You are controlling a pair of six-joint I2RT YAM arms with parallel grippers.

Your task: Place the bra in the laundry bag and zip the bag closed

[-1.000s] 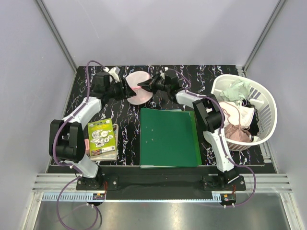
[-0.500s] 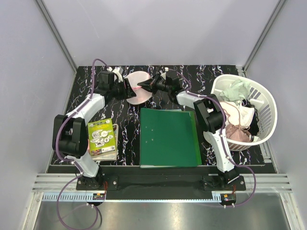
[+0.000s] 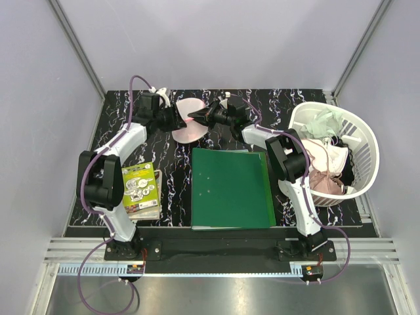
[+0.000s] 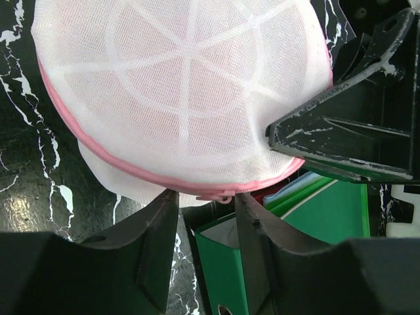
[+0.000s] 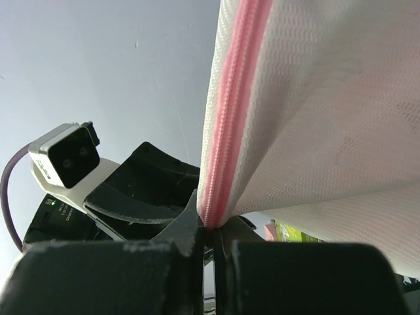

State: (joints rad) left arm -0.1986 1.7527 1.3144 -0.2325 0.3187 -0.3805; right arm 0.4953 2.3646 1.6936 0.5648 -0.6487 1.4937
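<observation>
From above, the laundry bag sits at the far side of the dark marbled surface, caught between the two arms. The left pincer meets it from the left and the right pincer from the right, on its pink edge. A green folder lies flat in the middle, nearer the bases. A booklet lies by the left arm, and a white basket heaped with clothes stands at the right.

Through the left wrist camera, the bag's white mesh dome fills the upper part of the view, with its pink zip curving along the lower edge. The left pincer has its two fingers spread apart. The small pink zip pull hangs just at their tips, not gripped. The right pincer presses against the bag from the right, and the green folder shows beneath.

Through the right wrist camera, the right pincer is squeezed tight on the bag's zipped rim, which stands upright above it. The mesh has a pinkish tint. The left arm's camera faces in from behind.
</observation>
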